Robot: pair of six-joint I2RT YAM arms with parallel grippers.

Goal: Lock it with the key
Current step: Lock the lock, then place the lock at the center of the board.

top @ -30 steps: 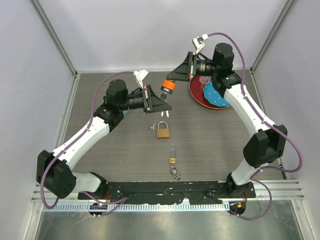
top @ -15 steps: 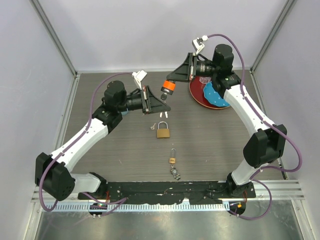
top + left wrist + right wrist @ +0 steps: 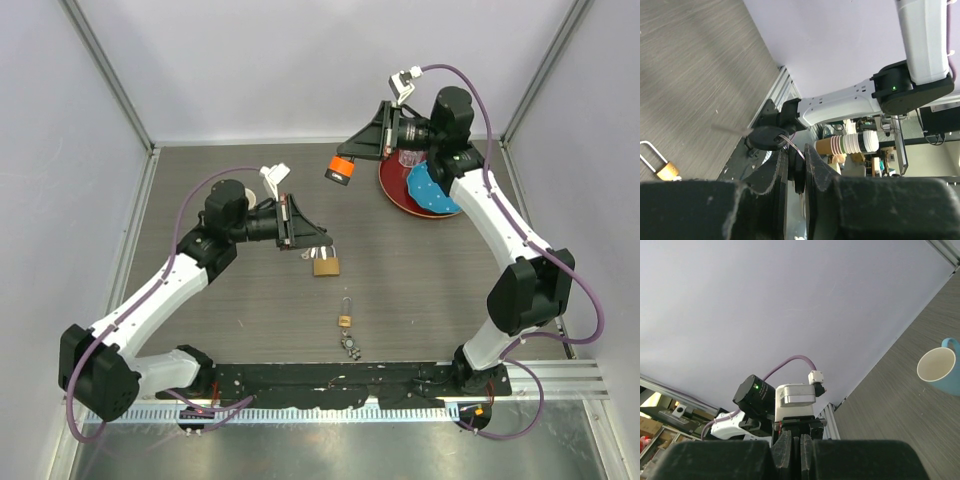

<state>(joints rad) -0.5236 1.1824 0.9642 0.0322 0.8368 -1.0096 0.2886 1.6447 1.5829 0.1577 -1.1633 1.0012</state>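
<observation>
Near the middle of the table (image 3: 420, 280), the left hand (image 3: 796, 169) is high above the big brass padlock (image 3: 326, 266), which lies flat. Its 2 fingers are close together and pinch a dark part of the key bunch. The key (image 3: 767, 137) with the black head sticks out sideways from a thin ring just past the fingertips. Its metal blade points off to the side. The right hand (image 3: 796, 437) is up in the air, well away from the padlock, with its 2 fingers pressed tight. From above, an orange piece (image 3: 340, 169) sits right at its tip. I think the right hand holds it, though its own camera does not show it. The key looks small, light and hard, and the metal is smooth, so it could slip. It hangs on a ring, so it may swing or turn when it bumps the lock. I think the best place to grip is the flat black head, so the blade pokes out straight. The padlock looks heavy but may slide when pushed.
</observation>
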